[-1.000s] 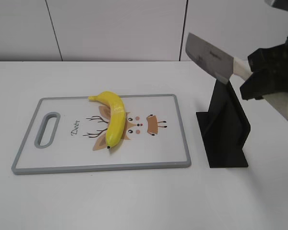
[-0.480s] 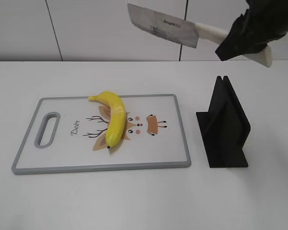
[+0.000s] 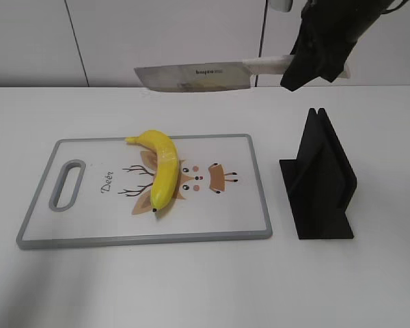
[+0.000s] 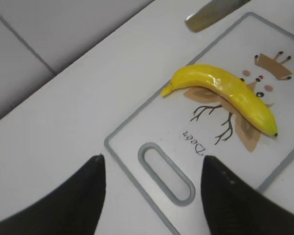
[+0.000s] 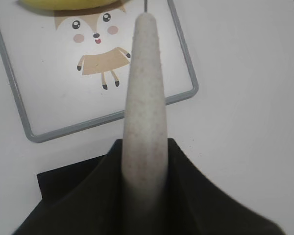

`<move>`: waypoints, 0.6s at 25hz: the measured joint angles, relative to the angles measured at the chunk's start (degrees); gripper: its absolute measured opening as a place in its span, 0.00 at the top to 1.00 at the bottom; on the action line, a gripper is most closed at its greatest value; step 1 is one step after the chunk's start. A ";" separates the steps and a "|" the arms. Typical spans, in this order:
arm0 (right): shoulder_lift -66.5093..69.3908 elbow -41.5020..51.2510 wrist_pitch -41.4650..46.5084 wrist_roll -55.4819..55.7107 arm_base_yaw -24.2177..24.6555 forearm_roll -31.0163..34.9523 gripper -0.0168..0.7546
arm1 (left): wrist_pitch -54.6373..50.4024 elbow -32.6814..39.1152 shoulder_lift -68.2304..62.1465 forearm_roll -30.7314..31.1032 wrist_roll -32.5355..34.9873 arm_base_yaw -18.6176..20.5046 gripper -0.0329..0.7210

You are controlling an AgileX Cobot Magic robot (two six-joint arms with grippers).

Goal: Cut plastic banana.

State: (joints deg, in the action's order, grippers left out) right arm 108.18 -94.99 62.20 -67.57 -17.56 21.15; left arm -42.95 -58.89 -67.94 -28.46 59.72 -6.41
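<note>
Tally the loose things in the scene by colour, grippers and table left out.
Yellow: 1, the plastic banana
White with grey rim: 1, the cutting board
Black: 1, the knife stand
Steel with pale handle: 1, the knife
Total: 4

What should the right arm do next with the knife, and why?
Probably bring the blade's tip to the left gripper. The right gripper holds the handle with the blade level, well above the cutting board. The banana lies uncut. The left gripper hangs open near the board's handle end.
</note>
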 joint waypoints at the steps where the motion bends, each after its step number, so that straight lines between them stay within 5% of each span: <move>1: 1.06 -1.13 0.67 -1.11 -0.11 0.05 0.76 | -0.25 -2.24 -3.21 -0.28 2.17 -1.72 0.19; 9: 6.69 -4.97 1.88 -8.57 -1.78 2.87 0.76 | -0.56 -13.61 -19.69 -0.55 22.59 -11.46 0.19; 15: 7.72 -5.29 2.08 -11.69 -1.78 6.40 0.76 | -0.71 -17.10 -29.20 -0.62 27.16 -13.28 0.19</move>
State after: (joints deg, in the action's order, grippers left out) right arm 115.90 -100.28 64.28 -79.26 -19.34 27.55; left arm -43.65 -75.99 -97.14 -29.07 86.88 -19.69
